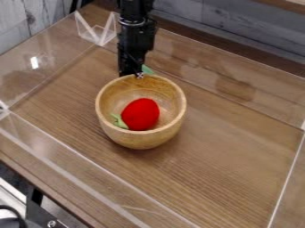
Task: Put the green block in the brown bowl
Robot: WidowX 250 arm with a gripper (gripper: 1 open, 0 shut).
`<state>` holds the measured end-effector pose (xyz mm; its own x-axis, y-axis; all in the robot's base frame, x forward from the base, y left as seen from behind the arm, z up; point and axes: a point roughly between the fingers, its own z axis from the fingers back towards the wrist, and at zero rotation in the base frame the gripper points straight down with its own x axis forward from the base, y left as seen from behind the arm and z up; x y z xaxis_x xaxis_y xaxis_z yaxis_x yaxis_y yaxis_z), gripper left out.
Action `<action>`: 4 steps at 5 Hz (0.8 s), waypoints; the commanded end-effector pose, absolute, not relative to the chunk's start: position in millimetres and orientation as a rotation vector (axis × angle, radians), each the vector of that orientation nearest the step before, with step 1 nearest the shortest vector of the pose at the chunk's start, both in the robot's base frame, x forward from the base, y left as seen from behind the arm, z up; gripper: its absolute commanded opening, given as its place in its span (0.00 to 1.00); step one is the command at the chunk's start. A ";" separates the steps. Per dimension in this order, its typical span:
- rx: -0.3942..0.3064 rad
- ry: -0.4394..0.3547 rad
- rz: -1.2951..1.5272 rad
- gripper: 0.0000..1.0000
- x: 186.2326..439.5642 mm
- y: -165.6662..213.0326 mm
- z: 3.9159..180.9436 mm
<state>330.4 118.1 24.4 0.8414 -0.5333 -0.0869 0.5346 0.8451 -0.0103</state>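
At the left rear of the wooden table (226, 151), just behind the far rim of the brown bowl (167, 134), I am pointing my gripper (135, 71) straight down with its jaws parted. A sliver of the green block (144, 70) is showing at the fingertips; I judge it not yet held, still lying behind the bowl. In front of the gripper, inside the bowl, a red strawberry-like toy (141, 114) is lying, leaving room beside it.
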 end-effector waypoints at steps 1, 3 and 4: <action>0.036 0.054 -0.554 0.00 336.4 122.0 31.6; 0.031 0.053 -0.544 0.00 336.4 120.9 29.3; 0.027 0.054 -0.537 0.00 336.1 120.1 29.1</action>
